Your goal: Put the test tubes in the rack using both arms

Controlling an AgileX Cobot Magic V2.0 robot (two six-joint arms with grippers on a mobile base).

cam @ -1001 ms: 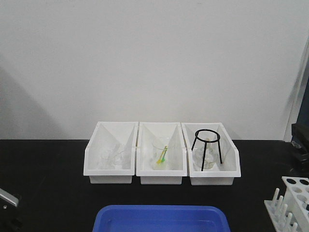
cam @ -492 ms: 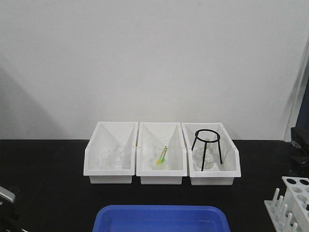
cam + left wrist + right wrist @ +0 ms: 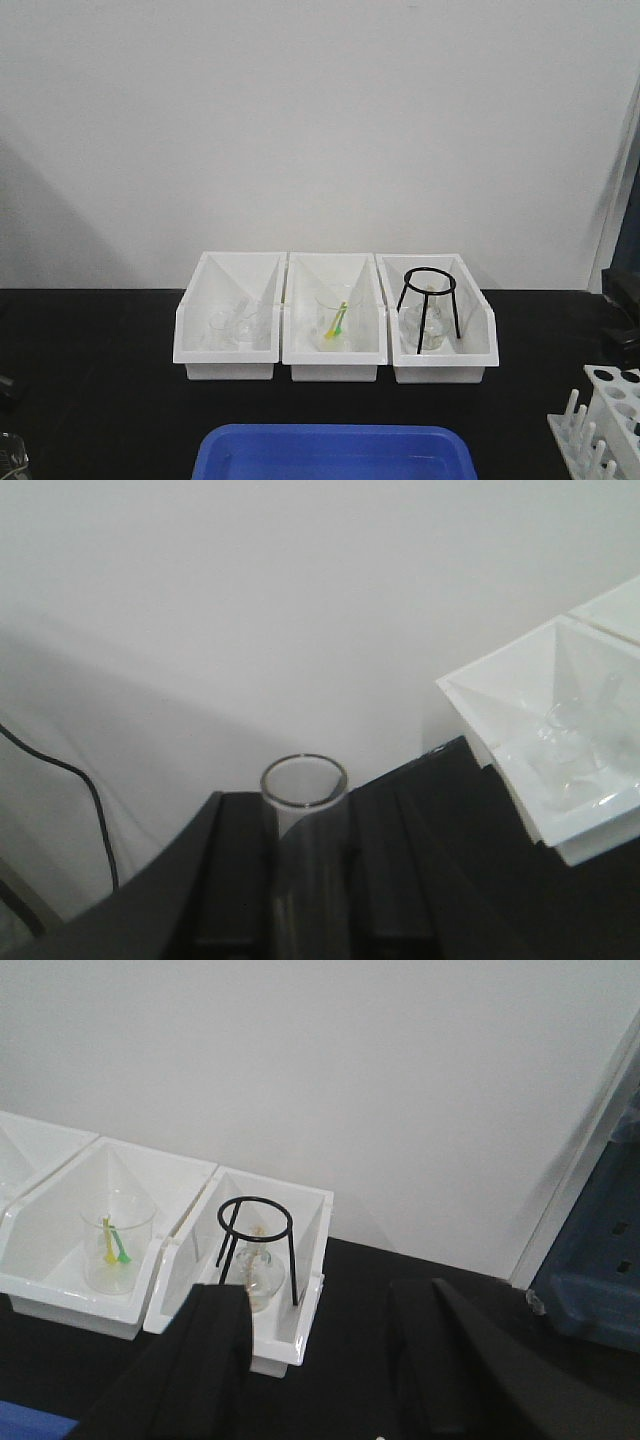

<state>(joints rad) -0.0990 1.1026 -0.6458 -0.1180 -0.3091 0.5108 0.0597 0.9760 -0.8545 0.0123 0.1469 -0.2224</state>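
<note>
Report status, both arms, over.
Left gripper shut on slim clear glass test tube, upright. Right gripper open, empty. White plastic rack at far right. No obstruction seen.

I log: test tube [image 3: 305, 830], clear smooth glass; storage bins [image 3: 228, 368], glossy white plastic; tray [image 3: 335, 455], glossy blue plastic; tripod stand [image 3: 430, 291], black metal wire; rack [image 3: 612, 378], white plastic; worktop [image 3: 100, 360], matt black.

Upright clear test tube [image 3: 303, 815], white rack [image 3: 606, 402]
</note>
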